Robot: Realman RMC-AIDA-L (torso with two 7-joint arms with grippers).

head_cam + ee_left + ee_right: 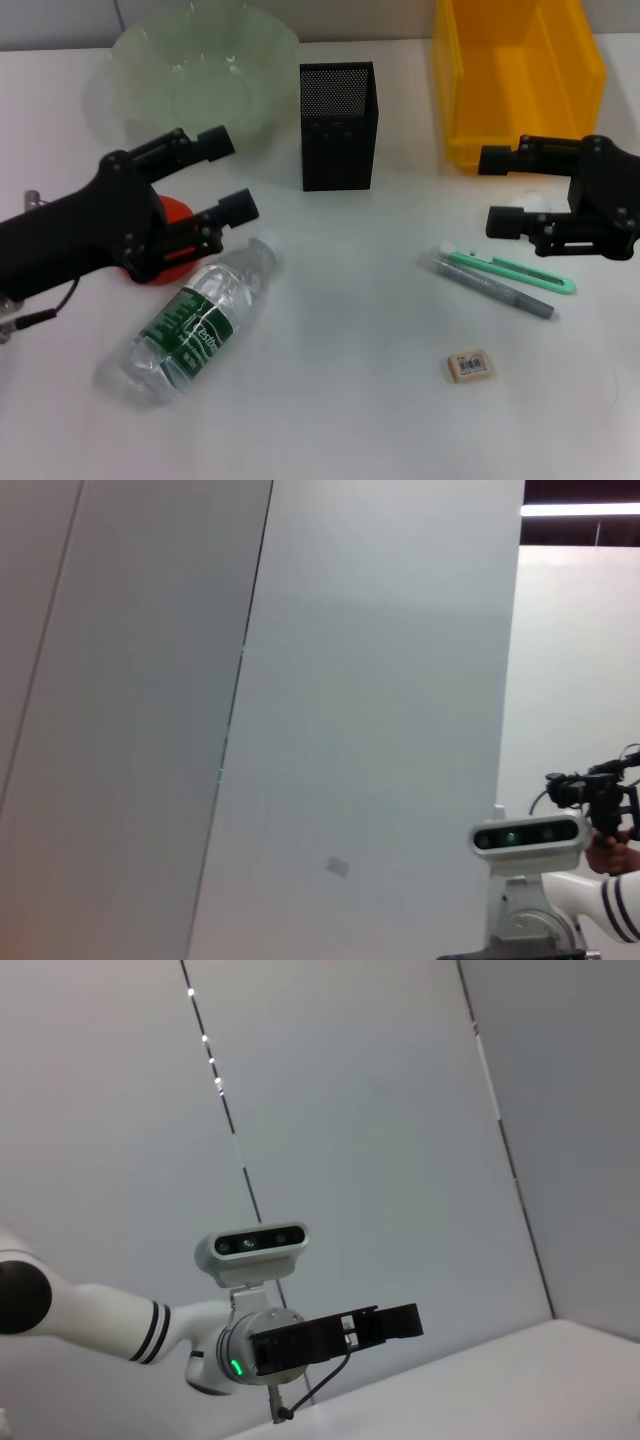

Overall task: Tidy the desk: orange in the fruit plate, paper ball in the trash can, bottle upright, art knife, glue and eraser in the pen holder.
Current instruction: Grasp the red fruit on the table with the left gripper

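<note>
On the white desk point(360, 400), the clear bottle point(195, 325) lies on its side at the front left. My left gripper point(228, 176) is open and hovers just behind the bottle, over the orange point(176, 210), which is mostly hidden under it. The fruit plate point(200, 75) stands at the back left, the black mesh pen holder point(338, 125) at the back middle and the yellow trash can point(515, 80) at the back right. My right gripper point(490, 190) is open in front of the can, with a pale white paper ball point(532, 203) on the desk below it. The mint-green art knife point(510, 270), grey glue point(495, 288) and eraser point(468, 365) lie at the right front.
The left wrist view shows wall panels, the right arm with its wrist camera point(530, 835), and a person's hand holding a black device. The right wrist view shows a wall and the left arm with its open gripper point(385, 1325). A cable point(35, 318) trails at the desk's left edge.
</note>
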